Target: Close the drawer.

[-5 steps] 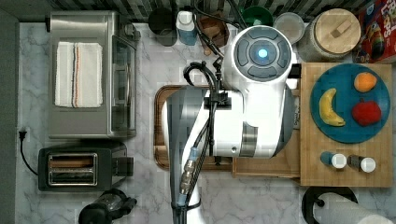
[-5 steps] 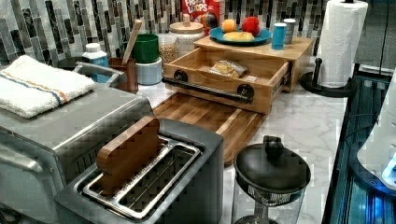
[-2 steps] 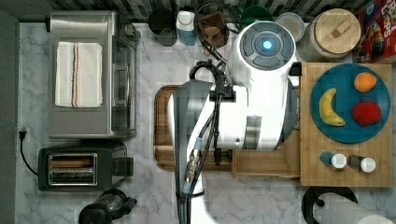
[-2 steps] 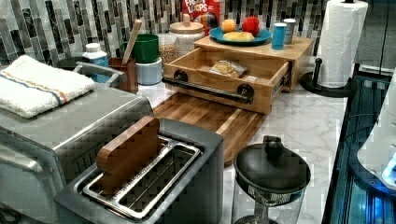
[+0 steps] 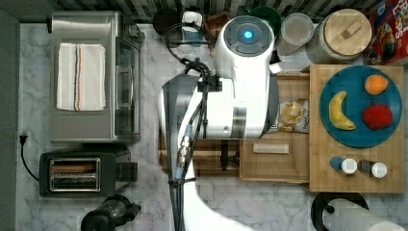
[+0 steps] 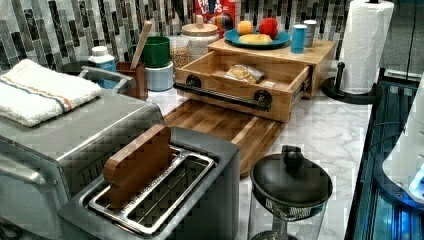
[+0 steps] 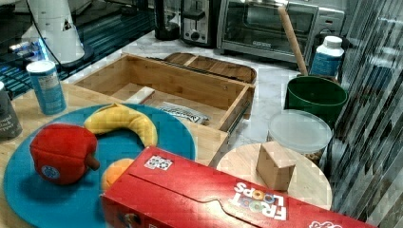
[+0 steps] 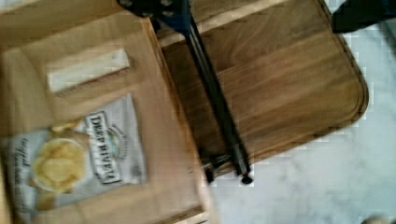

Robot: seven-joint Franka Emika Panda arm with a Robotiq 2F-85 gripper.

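Still-open bamboo drawer over dark tray

The shallow rectangular light-bamboo drawer is seen pulled out of the light wooden stand, with thin raised walls and a smooth pale floor. A long black metal bar handle is mounted across its front on round brackets. Its open front is pointed toward the dark walnut tray with rounded corners, which is partly overlapped; its long axis is run parallel to the handle. A crinkled silver chip bag and a small pale wooden block are held inside. The white robot arm is positioned over the drawer in the top view. Gripper finger state is nearly fully open.
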